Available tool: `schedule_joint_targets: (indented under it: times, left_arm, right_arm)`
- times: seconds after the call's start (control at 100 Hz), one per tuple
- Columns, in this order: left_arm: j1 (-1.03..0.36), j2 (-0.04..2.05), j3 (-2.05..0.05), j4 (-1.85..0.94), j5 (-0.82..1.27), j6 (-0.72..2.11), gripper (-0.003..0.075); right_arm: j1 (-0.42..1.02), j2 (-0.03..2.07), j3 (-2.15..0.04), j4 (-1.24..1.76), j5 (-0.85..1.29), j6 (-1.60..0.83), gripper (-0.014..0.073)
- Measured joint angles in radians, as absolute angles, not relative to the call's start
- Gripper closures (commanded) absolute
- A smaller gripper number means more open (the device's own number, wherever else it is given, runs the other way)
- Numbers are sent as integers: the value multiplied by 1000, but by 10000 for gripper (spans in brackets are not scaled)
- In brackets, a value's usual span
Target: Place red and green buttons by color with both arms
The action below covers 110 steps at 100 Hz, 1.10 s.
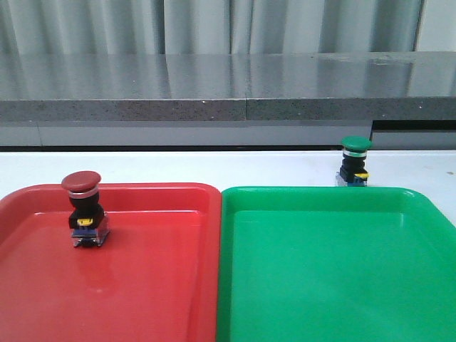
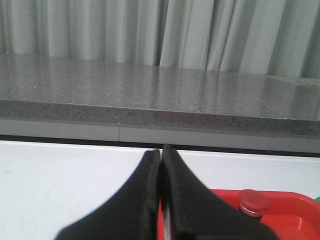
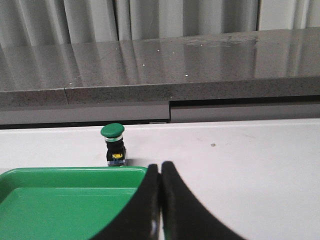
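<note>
Front view: red tray (image 1: 142, 285) and green tray (image 1: 320, 285) cut by bottom and side edges; neither claw in frame. Green button (image 1: 355, 162) base visible beyond green tray's far rim. Left wrist: red button (image 2: 254, 202) just ahead of left claw (image 2: 161, 155), body hidden by claw, cap only.

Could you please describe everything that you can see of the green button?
The green button is a small mushroom-head push button: a rounded green cap, a silver collar beneath it, a black body and a clear base with yellow and blue parts. It stands upright on the white table, just beyond the far rim of the green tray, not in it. Nothing grips it; the right gripper is shut and apart from it.
</note>
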<state>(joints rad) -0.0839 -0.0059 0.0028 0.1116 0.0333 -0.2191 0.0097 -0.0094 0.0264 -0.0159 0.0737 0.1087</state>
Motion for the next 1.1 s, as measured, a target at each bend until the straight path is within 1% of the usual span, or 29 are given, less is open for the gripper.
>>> schedule_joint_targets:
  times: [0.29, 0.49, 0.6, 0.74, 0.82, 1.0, 1.1]
  left_arm:
    - [-84, -6, 3, 112, 33, -219, 739]
    - [-84, -6, 3, 112, 33, -219, 739]
    - [-84, -6, 3, 112, 33, -219, 740]
    - [-84, -6, 3, 112, 33, -219, 739]
    - [-84, -6, 3, 112, 33, -219, 739]
    - [-84, -6, 3, 112, 33, -219, 740]
    - [-84, -6, 3, 112, 33, -219, 740]
  right_arm:
    - [10, -9, 26, -16, 69, 109, 660]
    - [10, -9, 26, -16, -15, 109, 660]
    - [10, -9, -9, -16, 0, 109, 660]
    - [10, 38, -155, -16, 133, 109, 660]
    - [10, 98, -258, -16, 251, 109, 660]
    - [10, 295, -503, -16, 515, 109, 660]
    - [10, 415, -620, -16, 628, 110, 660]
